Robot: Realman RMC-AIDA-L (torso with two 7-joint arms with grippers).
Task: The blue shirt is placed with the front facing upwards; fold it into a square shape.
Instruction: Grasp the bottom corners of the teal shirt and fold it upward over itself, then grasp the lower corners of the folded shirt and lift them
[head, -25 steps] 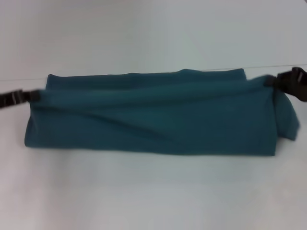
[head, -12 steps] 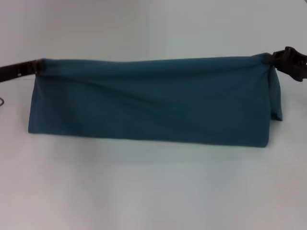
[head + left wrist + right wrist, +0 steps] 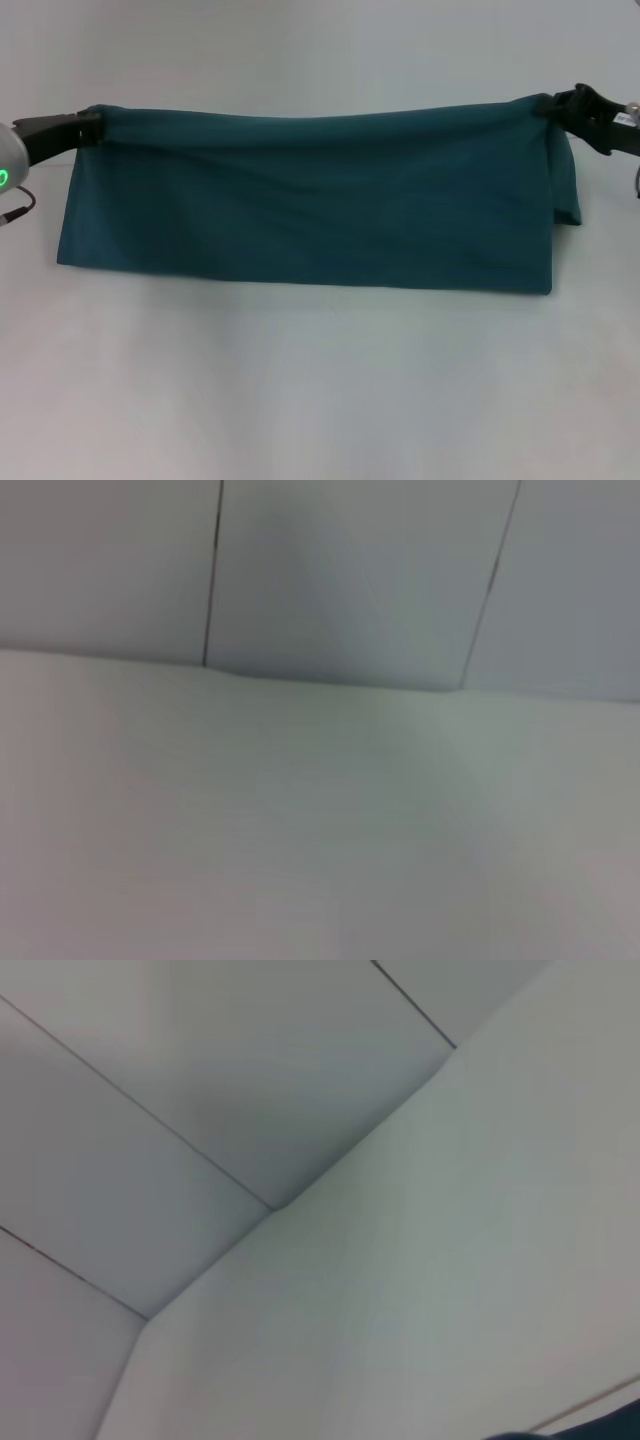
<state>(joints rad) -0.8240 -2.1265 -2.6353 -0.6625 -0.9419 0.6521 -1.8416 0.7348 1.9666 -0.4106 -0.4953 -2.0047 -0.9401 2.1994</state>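
The blue shirt [image 3: 310,200] hangs as a wide band between two raised arms, its lower edge resting on the white table [image 3: 320,390]. The left gripper [image 3: 88,122] reaches in level from the left, fingers pinched on the shirt's upper corner. The right gripper [image 3: 552,106] grips the opposite corner (a loose flap droops beside it). Both wrist views show pale panels, the right one also a bit of the shirt.

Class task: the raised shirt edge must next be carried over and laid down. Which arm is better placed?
Neither: left claw and right claw each grip one end of the blue shirt's raised edge, so probably both move together.
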